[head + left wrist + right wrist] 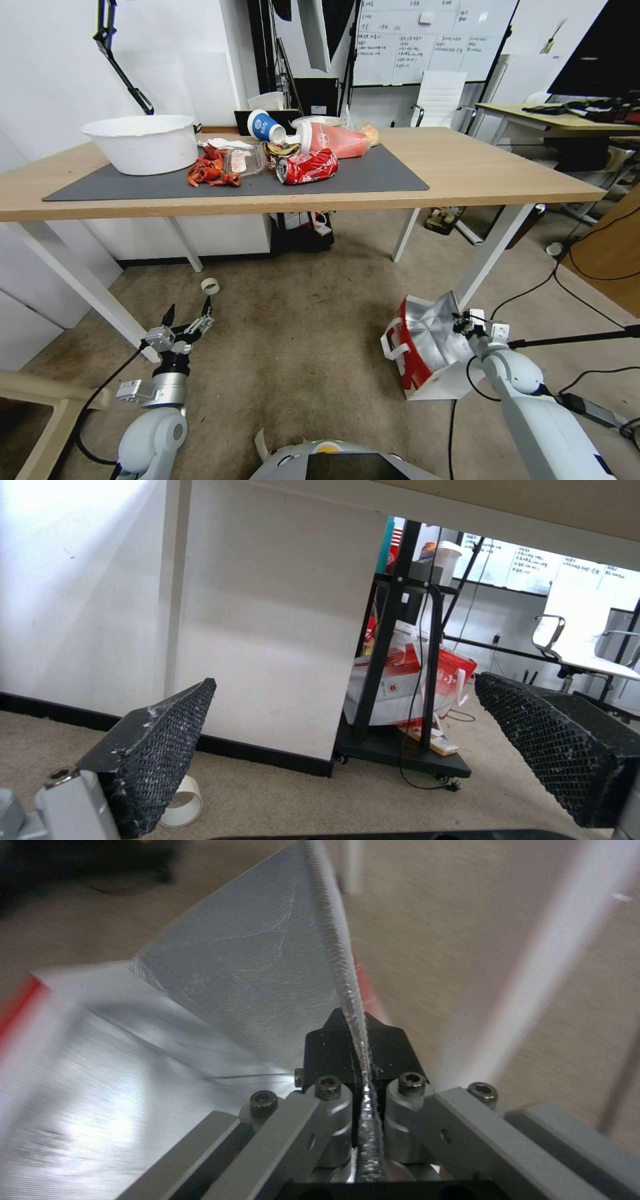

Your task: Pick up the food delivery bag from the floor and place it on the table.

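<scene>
My right gripper [460, 325] is pinched tight on the upper edge of the food delivery bag [427, 350], and in the right wrist view my two black fingertips [333, 1050] press together on the silver foil rim with the crinkled lining spreading out beside them. The bag is on the floor [300, 333], tilted, its mouth open to show the foil, a red side with a white strap handle [393, 343] turned toward my middle, and it sits just beside the table's white right front leg [490, 257]. My left gripper [187, 315] hovers low over the floor on my other side, fingers spread wide apart and holding nothing; its wrist view shows the textured black pads [167, 750] with a small roll of tape [211, 286] on the floor just past them. Farther off stands the table [500, 180], its light-wood top carrying a dark grey mat [373, 177], a white basin [143, 142], a crushed red can [307, 167], a blue and white cup [265, 125] and other scraps
</scene>
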Available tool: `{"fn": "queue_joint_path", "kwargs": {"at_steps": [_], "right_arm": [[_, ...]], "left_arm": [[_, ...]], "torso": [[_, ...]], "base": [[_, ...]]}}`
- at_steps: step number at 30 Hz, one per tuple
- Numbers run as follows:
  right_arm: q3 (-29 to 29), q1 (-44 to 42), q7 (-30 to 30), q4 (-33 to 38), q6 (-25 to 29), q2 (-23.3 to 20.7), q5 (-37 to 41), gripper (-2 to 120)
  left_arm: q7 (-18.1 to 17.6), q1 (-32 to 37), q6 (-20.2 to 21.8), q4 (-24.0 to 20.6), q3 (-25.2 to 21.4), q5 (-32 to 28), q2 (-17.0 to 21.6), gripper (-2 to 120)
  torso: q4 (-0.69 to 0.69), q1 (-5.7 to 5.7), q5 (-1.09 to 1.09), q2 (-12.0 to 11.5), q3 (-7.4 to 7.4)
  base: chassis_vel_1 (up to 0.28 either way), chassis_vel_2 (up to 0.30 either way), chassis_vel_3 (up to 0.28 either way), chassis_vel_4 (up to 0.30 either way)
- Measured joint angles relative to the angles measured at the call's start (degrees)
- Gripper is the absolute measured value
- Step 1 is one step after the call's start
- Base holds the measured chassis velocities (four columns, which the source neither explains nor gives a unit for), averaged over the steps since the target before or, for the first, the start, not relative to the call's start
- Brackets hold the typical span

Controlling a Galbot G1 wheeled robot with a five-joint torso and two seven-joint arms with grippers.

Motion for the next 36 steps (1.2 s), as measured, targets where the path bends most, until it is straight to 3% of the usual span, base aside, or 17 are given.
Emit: {"fn": "queue_joint_path", "kwargs": {"at_steps": [3, 5, 12, 21, 23, 29, 36], "right_arm": [[0.0, -0.5, 0.3, 3.9, -1.1, -2.2, 2.8, 0], [0.1, -1.3, 0.3, 10.4, -2.6, -6.6, 6.8, 0], [0.1, -1.4, 0.4, 18.9, -3.9, -13.4, 11.5, 0], [1.2, -2.2, -1.8, 26.4, -4.7, -18.3, 15.1, 0], [1.5, -1.9, -6.5, 27.4, -4.1, -22.0, 15.8, 0], [1.4, 0.5, -13.8, 27.4, -2.3, -27.3, 16.1, 0], [0.1, 1.6, -24.9, 26.8, 5.9, -32.6, 17.4, 0]], "left_arm": [[0.0, -0.1, 0.1, 0.1, -0.1, 0.0, 0.1, 100], [0.0, -0.2, 0.1, 0.3, -0.4, -0.2, 0.2, 100], [-0.1, -0.4, 0.1, 0.7, -0.9, -0.8, 0.3, 100], [-0.2, -0.4, 0.1, 0.8, -1.1, -1.0, 0.4, 100], [-0.2, -0.5, 0.1, 0.7, -1.1, -1.1, 0.4, 100], [-0.2, -0.4, 0.1, 0.4, -1.5, -1.6, 0.4, 100], [-0.2, -0.4, -0.8, 0.4, -1.6, -3.0, 0.5, 100]], "torso": [[0.0, 0.0, 0.01, 0.0, 0.0], [0.01, 0.0, -0.01, 0.0, 0.0], [0.01, 0.0, 0.0, 0.0, 0.0], [-0.01, 0.0, 0.01, 0.0, 0.0], [0.0, 0.0, 0.01, 0.0, 0.0], [0.01, 0.0, 0.0, 0.0, 0.0], [0.0, 0.0, 0.0, 0.0, 0.0]], "base": [[0.0, 0.0, 0.0, 0.0], [0.0, 0.0, 0.0, 0.0], [0.0, 0.0, 0.0, 0.0], [0.0, 0.0, 0.0, 0.0], [0.0, 0.0, 0.0, 0.0], [0.0, 0.0, 0.0, 0.0], [0.0, 0.0, 0.0, 0.0]]}}
